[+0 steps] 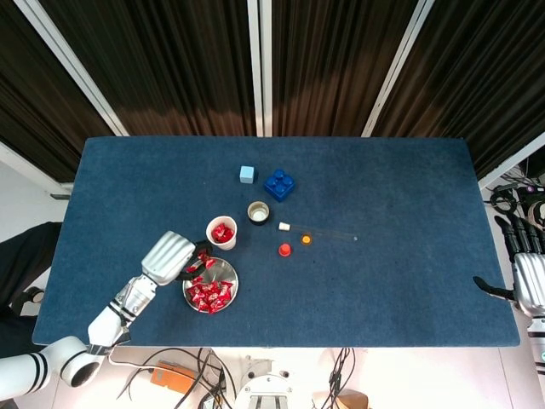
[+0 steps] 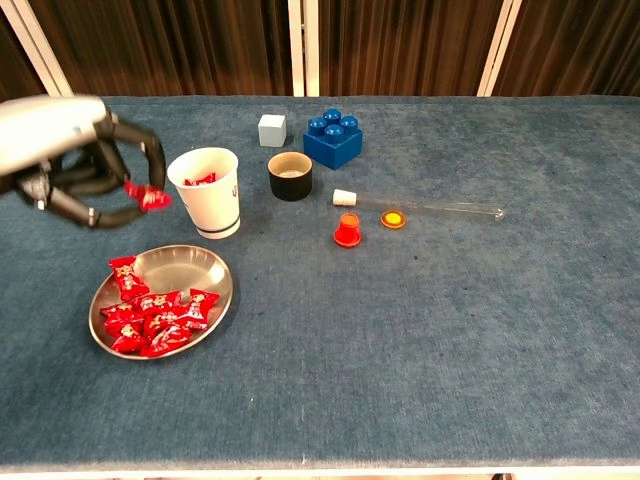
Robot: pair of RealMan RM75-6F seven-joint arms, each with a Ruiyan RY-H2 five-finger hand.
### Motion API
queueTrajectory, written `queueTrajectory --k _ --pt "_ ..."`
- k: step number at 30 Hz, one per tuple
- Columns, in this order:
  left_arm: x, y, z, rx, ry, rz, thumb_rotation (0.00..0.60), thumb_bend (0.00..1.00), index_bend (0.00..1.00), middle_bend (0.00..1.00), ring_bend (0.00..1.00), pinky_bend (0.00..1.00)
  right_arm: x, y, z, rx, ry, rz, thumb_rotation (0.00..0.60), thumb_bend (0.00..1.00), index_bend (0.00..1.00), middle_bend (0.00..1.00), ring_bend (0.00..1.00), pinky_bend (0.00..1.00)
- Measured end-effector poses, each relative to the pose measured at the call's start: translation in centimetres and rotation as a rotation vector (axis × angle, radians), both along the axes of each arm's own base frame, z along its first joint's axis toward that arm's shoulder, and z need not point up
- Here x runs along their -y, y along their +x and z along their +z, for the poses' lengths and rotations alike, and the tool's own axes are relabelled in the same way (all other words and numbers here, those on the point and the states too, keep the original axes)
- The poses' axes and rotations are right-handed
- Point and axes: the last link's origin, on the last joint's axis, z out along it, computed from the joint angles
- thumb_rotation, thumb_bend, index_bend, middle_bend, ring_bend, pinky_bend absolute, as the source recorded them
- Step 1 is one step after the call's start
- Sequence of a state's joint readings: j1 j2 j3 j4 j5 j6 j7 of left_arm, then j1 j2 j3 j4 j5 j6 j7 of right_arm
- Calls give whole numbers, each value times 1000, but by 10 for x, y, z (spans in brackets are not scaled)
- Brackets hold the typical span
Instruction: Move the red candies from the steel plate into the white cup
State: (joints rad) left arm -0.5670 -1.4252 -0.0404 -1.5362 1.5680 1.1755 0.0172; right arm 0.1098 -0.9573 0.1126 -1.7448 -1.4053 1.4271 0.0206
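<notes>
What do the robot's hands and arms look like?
The left hand has a smooth silver back like a glove, with thin black fingers. Its arm is silver and white with black bands. The right hand, at the table's edge, looks the same: silver back, black fingers.

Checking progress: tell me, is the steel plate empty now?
No, red candies lie piled on the steel plate.

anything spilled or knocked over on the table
Nothing looks spilled. The red candies lie inside the steel plate, the white cup stands upright, and the left robot hand pinches one candy beside it. The only thing lying flat is the glass tube, its white stopper at one end.
</notes>
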Motion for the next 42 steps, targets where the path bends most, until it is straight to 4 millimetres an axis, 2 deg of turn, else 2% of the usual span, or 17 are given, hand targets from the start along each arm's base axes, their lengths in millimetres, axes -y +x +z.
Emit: queueTrajectory --k 4,10,17,19,21,24,25,35,38,42 --pt "-18 16 7 47 35 16 600 393 576 922 918 829 -1 -2 1 4 -3 -1 600 258 0 30 0 128" --pt "-44 39 0 50 36 42 600 383 559 922 918 829 -3 -5 2 6 -6 -7 600 257 0 30 0 129" --pt "-56 43 -11 -13 19 66 600 369 521 920 908 828 -1 -8 1 9 -1 -13 600 258 0 30 0 131" --pt "-57 42 -14 -32 12 78 600 354 487 916 906 827 0 -9 1 9 0 -14 600 258 0 30 0 132" --pt "-58 41 -16 -46 7 89 600 305 402 909 904 827 1 -9 0 8 3 -16 600 257 0 30 0 132" --pt "-57 40 -17 -54 14 93 600 265 301 907 903 827 2 -9 0 8 5 -16 600 257 0 30 0 132" --pt "-57 40 -16 -52 17 93 600 261 295 907 903 827 2 -9 0 8 5 -16 600 257 0 30 0 132" --pt "-38 28 7 -51 96 39 600 251 322 899 896 824 4 -7 -2 9 10 -7 600 258 0 30 0 133" --pt "-27 21 13 -60 118 -13 600 254 363 899 893 822 3 -6 -1 9 7 -5 600 257 0 30 0 133" --pt "-5 2 14 -99 118 -90 600 259 375 899 893 822 2 -8 -1 11 6 -6 600 258 0 30 0 133"
